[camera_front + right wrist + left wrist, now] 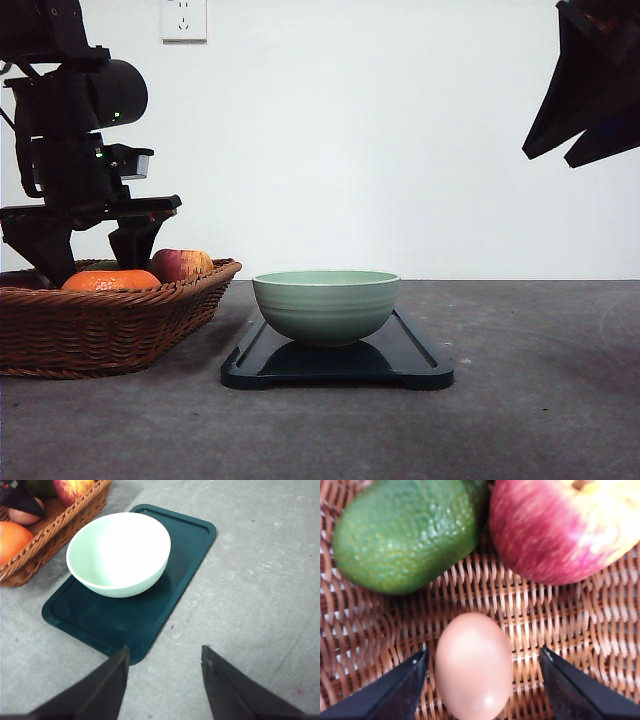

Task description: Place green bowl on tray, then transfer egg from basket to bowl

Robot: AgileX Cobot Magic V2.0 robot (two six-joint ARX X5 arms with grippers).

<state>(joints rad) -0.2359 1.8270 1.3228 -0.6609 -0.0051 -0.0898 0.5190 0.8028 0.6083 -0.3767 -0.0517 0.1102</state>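
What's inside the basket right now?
In the basket: egg between the open left claw, avocado, apple, and an orange. Anything beneath the fruit is hidden.

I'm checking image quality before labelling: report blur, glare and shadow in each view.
Front view: left gripper is a dark silhouette against the bright wall; tray glossy, mirroring the green bowl. Left wrist view: egg soft, slightly overexposed. Right wrist view: bowl interior washed out.

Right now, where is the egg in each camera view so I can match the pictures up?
Front view: not in it; the basket wall hides its floor.
Left wrist view: the egg lies on the wicker between the open left gripper fingers.
Right wrist view: it peeks out at the basket's far end.
Shared landmark: the apple.
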